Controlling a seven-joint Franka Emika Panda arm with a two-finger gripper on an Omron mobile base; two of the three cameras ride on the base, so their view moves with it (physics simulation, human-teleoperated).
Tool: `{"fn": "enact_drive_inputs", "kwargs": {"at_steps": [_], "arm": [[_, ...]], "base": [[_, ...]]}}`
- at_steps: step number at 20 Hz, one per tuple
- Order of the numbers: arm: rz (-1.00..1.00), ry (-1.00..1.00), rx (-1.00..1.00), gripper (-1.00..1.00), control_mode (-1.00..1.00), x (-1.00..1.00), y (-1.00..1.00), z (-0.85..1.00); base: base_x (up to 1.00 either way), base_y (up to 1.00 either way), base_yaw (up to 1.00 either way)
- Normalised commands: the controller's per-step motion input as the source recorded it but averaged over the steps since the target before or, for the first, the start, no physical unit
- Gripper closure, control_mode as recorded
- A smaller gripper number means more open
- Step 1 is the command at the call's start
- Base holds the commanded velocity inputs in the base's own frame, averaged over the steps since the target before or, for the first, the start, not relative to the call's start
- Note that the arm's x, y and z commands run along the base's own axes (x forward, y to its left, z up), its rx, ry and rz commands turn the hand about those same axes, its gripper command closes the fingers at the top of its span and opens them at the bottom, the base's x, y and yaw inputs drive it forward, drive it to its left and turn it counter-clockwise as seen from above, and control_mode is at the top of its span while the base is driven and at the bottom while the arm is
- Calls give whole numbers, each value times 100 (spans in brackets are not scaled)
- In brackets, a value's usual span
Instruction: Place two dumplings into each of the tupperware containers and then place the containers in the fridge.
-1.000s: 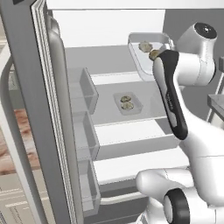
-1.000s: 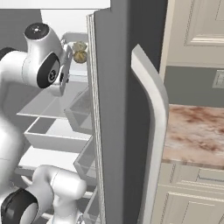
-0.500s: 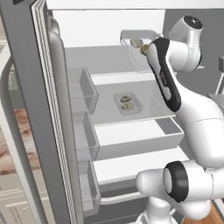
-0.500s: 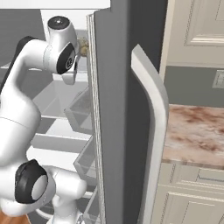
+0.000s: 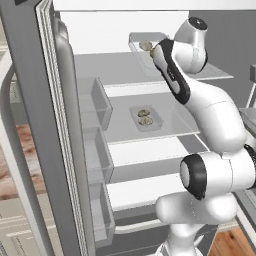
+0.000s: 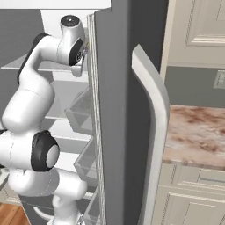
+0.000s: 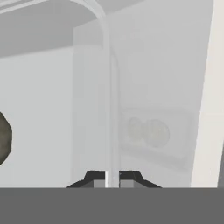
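One tupperware container (image 5: 144, 40) hangs level over the fridge's upper shelf (image 5: 120, 70), with dumplings (image 5: 145, 46) in it. My gripper (image 7: 111, 178) is shut on its near rim (image 7: 109, 109), which runs up between the fingertips (image 7: 95, 176) in the hand view. A dumpling (image 7: 3, 138) shows at that view's left edge. The other tupperware container (image 5: 145, 118) rests on the middle shelf with two dumplings (image 5: 144, 116) inside; through the clear upper shelf it appears faintly (image 7: 151, 133). The fridge (image 5: 55, 125) stands open.
Clear door bins (image 5: 97, 102) line the open left door. The right fridge door (image 6: 121, 96) stands edge-on beside my arm, with a marble counter (image 6: 193, 136) and cream cabinets behind it. Lower shelves and a drawer (image 5: 145, 150) sit under the trays.
My arm has reached further in, carrying the held container left and deeper over the upper shelf. The tray on the middle shelf has stayed put.
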Motion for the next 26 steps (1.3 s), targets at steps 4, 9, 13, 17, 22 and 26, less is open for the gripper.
{"fn": "enact_drive_inputs", "kwargs": {"at_steps": [4, 9, 13, 17, 22, 26], "arm": [[0, 12, 0, 100, -100, 51, 10, -11], [0, 3, 0, 100, -100, 33, 4, -14], [2, 0, 0, 100, -100, 18, 0, 0], [2, 0, 0, 100, -100, 11, 0, -2], [0, -4, 0, -100, -100, 15, 0, -9], [0, -14, 0, -100, -100, 4, 0, -13]], "base": [[0, 0, 0], [0, 0, 0], [0, 0, 0], [0, 0, 0], [0, 0, 0], [0, 0, 0]]}}
